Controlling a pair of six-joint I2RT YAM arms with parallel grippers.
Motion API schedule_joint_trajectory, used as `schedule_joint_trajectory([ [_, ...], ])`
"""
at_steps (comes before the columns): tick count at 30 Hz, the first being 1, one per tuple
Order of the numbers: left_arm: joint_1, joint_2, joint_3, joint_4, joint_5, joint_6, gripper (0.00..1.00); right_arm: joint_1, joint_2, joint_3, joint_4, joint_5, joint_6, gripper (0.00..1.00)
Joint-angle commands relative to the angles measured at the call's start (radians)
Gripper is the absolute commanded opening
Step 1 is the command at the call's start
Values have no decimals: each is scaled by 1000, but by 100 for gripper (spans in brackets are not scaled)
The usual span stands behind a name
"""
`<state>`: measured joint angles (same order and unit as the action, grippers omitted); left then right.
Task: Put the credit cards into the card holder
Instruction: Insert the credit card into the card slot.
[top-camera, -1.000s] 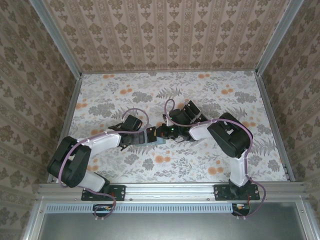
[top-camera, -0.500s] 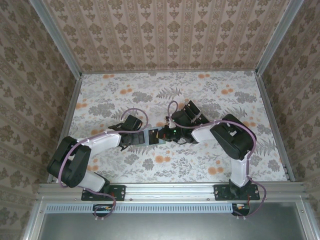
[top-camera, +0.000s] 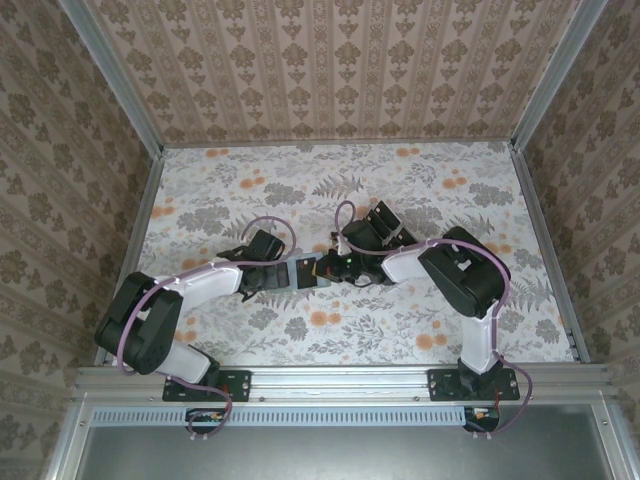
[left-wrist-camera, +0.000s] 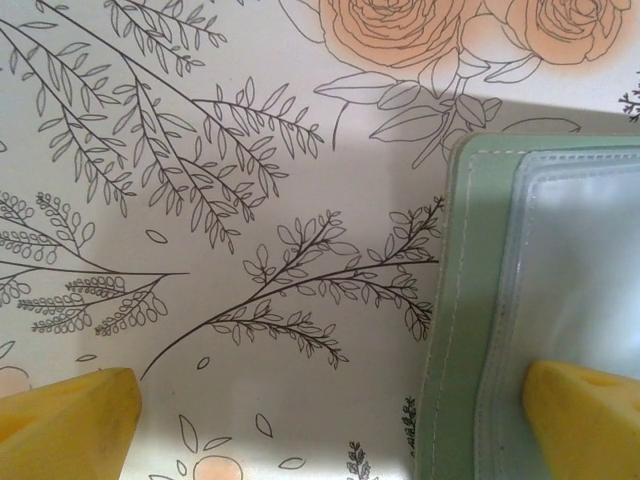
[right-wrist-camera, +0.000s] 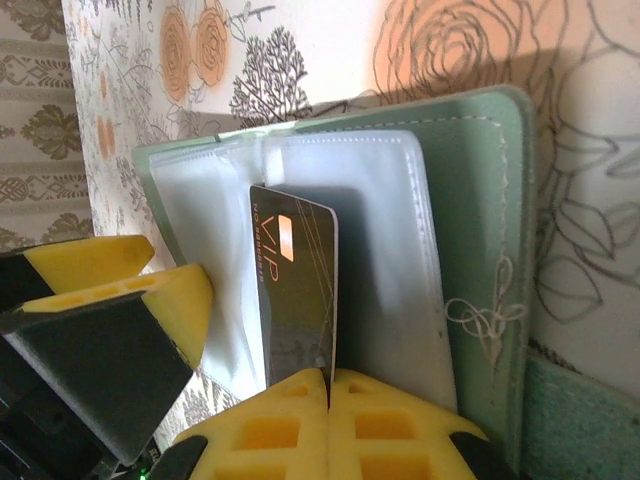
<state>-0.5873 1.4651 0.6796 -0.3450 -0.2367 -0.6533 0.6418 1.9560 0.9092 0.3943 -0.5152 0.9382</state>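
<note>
Here the right gripper has its jaws pressed together on the near end of one credit card — a dark card with "VIP" printed on it. The card reaches straight out from these jaws, and its far end lies over the clear pockets of the card holder. The holder is open flat on the flowered table. Whether the card's edge is inside a pocket, I cannot tell.

The left gripper has its jaws spread wide. One yellow fingertip sits on the holder's clear sleeve near the green border and the other is over bare cloth — the holder's edge lies between the two jaws, closer to the first. In the top view the two grippers face each other across the holder, which lies between them
</note>
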Motion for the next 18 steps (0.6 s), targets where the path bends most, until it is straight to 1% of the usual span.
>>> schedule_joint_trajectory([
  [1,7,35,-10,-97,-31,-6,100,-11,45,29,-75,2,-19,0],
  [10,7,37,-8,-96,-32,-8,100,-16,62,54,-80,-17,-27,0],
  [18,7,44,-3,-100,-34,-4,100,-16,63,26,-49,-24,-5,0],
])
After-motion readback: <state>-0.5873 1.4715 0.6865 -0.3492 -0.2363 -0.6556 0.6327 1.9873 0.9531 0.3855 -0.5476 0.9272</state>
